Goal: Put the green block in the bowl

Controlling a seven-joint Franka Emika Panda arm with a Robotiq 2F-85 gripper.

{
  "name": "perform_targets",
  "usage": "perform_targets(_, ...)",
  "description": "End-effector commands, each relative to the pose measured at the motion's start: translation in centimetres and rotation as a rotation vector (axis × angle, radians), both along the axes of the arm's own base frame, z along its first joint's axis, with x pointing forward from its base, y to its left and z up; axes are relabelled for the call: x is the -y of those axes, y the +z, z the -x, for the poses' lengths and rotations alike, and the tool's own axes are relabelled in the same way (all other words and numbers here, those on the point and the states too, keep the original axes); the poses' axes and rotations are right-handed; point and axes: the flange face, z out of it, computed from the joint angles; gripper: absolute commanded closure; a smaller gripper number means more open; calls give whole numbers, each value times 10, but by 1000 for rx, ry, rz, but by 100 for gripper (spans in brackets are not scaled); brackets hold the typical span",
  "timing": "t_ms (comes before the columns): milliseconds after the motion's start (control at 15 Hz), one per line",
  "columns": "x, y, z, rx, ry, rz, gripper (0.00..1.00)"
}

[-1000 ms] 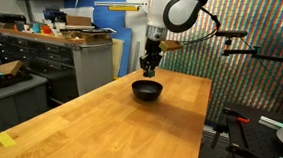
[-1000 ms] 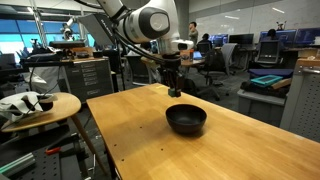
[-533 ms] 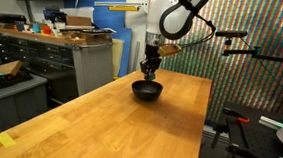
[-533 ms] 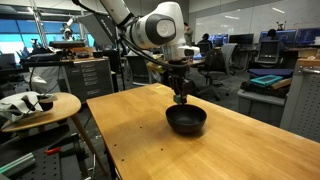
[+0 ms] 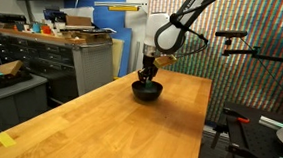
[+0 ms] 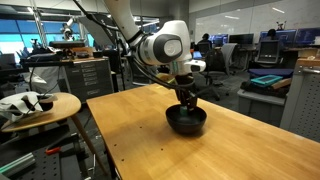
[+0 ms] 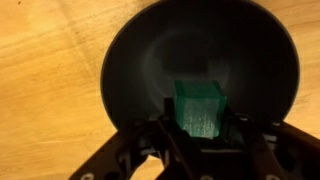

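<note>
In the wrist view the green block (image 7: 199, 107) sits between my two fingers, held directly over the inside of the black bowl (image 7: 140, 70). My gripper (image 7: 199, 125) is shut on the block. In both exterior views the gripper (image 5: 147, 78) (image 6: 188, 104) reaches down into the bowl (image 5: 147, 90) (image 6: 186, 121), which stands on the wooden table. The block itself is small but can be made out in the exterior views.
The wooden table (image 5: 98, 121) (image 6: 150, 140) stretches wide around the bowl. A metal cabinet (image 5: 43, 57) with clutter stands beyond one table edge. A round side table (image 6: 35, 105) with objects stands beside another edge.
The gripper has moved sideways over the bowl and come down into it, still holding the block.
</note>
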Motion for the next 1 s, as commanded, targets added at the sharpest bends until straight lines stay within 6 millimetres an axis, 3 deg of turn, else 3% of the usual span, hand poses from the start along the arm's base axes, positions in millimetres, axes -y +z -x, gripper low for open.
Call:
perform_targets(0, 12, -12, -18, 31, -46, -11, 82)
perform_targets(133, 16, -18, -20, 26, -64, -22, 82)
perform_targets(200, 17, -19, -20, 24, -72, -29, 67)
perform_targets(267, 16, -20, -21, 21, -76, -39, 32)
perform_targets(333, 15, -19, -22, 23, -80, -44, 31)
perform_targets(600, 11, -8, -27, 36, -87, -69, 2)
perform_targets(933, 15, 12, -31, 46, -45, -57, 0)
